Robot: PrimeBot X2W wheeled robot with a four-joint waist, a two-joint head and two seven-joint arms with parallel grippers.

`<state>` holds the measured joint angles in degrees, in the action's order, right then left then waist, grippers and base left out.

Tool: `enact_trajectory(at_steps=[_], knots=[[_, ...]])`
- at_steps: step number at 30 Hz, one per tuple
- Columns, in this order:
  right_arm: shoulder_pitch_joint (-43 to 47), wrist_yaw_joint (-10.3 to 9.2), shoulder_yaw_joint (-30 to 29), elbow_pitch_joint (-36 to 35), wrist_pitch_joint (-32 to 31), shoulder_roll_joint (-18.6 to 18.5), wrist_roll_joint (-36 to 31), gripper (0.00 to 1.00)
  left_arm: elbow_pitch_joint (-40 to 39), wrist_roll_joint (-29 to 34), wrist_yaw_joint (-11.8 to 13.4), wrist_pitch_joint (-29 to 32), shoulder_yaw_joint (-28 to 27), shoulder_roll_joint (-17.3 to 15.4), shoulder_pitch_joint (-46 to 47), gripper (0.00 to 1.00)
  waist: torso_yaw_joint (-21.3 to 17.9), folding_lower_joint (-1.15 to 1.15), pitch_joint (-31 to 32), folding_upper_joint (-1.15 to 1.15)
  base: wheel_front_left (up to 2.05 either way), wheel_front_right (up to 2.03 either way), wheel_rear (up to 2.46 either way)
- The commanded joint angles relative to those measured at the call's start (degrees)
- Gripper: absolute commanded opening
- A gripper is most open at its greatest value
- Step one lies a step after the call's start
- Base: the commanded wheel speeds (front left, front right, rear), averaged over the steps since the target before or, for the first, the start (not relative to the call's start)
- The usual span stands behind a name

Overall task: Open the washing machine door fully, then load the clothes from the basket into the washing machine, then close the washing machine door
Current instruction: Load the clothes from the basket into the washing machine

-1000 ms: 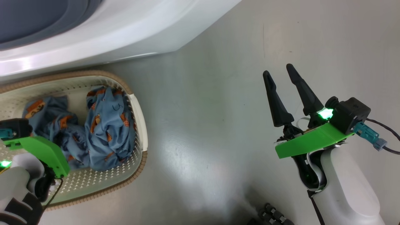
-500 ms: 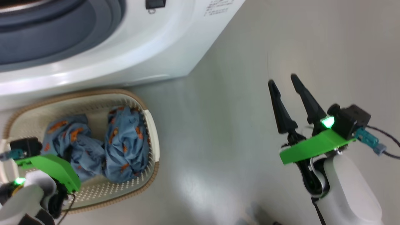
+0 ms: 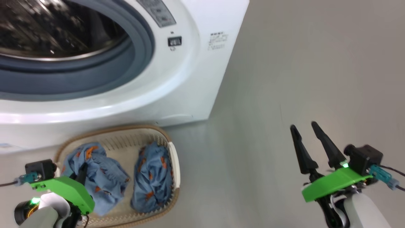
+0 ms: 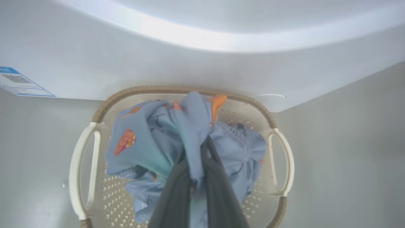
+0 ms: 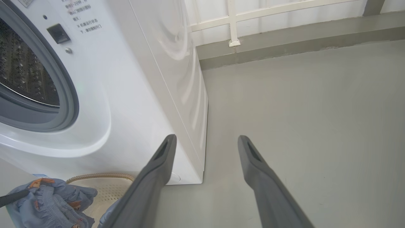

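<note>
Grey floor [image 3: 284,79] (glossy), white washing machine [image 3: 190,79]

Beside the washing machine [image 5: 126,79], the right tool [image 5: 206,139], fingers [image 5: 152,177] parted, over grey floor [image 5: 300,110].

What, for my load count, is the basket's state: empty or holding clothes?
Not empty. The right garment is in the basket; the left gripper is shut on the left garment, lifting it out.
</note>
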<state>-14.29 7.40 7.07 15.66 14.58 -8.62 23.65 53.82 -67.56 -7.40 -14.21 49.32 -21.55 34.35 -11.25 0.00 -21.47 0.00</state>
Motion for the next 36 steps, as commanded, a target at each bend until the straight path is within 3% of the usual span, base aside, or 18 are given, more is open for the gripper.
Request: enact_trajectory(at_steps=[1, 12, 21, 28, 36], knots=[[1.89, 0.09, 0.82, -1.03, 0.42, -1.1, 0.47, 1.0, -1.81, 2.69, -0.09, -0.77, -4.46, -1.79, -1.98, 0.0, 3.27, 0.0, 6.67, 0.0, 0.0, 0.0, 0.0], [7.35, 0.09, -0.96, -0.99, 0.42, -3.92, 1.44, 1.0, -15.83, 22.75, -0.09, -0.78, -26.98, 1.7, -14.72, 0.0, 5.73, 0.0, 14.14, 0.0, 0.0, 0.0, 0.0], [10.65, 0.09, -1.93, -1.28, 0.42, -5.01, 1.85, 1.0, -28.8, 33.62, -0.09, -0.78, -39.72, 6.1, -25.3, 0.0, 7.02, 0.0, 17.24, 0.0, 0.0, 0.0, 0.0], [11.76, 0.09, -2.58, -1.6, 0.42, -5.35, 2.0, 1.0, -39.53, 39.58, -0.09, -0.78, -46.87, 9.67, -33.42, 0.0, 7.44, 0.0, 17.72, 0.0, 0.0, 0.0, 0.0], [11.4, 0.09, -3.21, -2.14, 0.42, -5.14, 1.84, 1.0, -44.63, 41.81, -0.09, -0.78, -49.06, 12.17, -36.48, 0.0, 7.66, 0.0, 16.08, 0.0, 0.0, 0.0, 0.0]])
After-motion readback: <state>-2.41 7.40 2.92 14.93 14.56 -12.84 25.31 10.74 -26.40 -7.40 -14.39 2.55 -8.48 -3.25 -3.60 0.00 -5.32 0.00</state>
